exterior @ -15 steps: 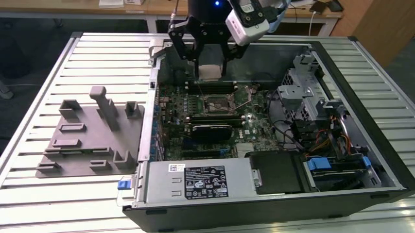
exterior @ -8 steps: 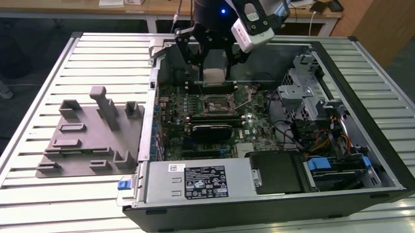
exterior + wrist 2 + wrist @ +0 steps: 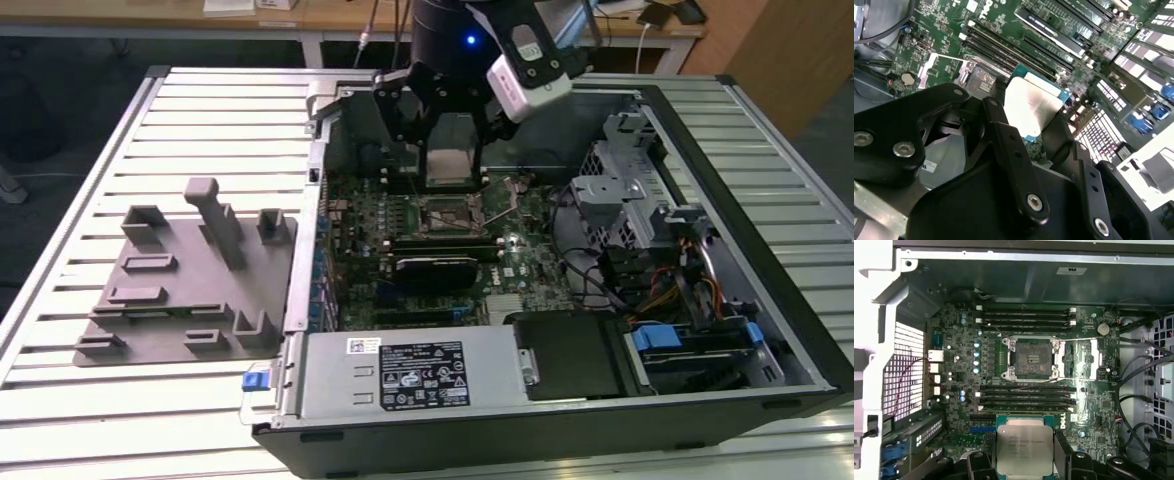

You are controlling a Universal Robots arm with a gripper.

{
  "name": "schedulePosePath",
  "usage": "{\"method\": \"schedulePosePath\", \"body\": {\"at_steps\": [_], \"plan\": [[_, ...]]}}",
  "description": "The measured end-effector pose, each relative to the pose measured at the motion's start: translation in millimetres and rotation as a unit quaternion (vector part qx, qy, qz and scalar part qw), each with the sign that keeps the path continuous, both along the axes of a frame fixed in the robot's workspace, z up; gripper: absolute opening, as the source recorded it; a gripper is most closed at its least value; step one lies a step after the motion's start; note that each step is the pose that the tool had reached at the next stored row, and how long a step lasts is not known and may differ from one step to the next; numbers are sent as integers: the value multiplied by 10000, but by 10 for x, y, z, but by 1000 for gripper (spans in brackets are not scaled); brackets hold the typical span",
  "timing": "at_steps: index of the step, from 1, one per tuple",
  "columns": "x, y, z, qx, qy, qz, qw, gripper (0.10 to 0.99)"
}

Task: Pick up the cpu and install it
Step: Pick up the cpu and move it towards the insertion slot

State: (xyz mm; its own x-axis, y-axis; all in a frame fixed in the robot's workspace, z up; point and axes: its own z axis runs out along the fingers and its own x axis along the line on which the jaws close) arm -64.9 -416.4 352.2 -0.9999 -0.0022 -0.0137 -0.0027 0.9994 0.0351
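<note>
Holding the cpu [image 3: 451,168] pinched edge-to-edge between the gripper [image 3: 451,174] fingers, silver top facing up. It hangs above the motherboard [image 3: 441,290] inside the open computer case [image 3: 534,440]. Not seated: the socket [image 3: 451,213] below is bare. In the first wrist view the cpu [image 3: 1024,450] sits apart from the socket [image 3: 1031,357], with memory slots [image 3: 1026,395] between them. A gray fixture plate [image 3: 174,290] lies on the slatted table [image 3: 80,400], at the exterior view's left of the case.
</note>
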Motion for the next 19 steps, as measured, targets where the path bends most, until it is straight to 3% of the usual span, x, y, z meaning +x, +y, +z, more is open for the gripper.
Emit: {"method": "schedulePosePath", "body": {"at_steps": [10,19], "plan": [[114,6,-175,0,19,-1,10000,541],[184,35,-338,-1,61,-1,10000,541]]}}
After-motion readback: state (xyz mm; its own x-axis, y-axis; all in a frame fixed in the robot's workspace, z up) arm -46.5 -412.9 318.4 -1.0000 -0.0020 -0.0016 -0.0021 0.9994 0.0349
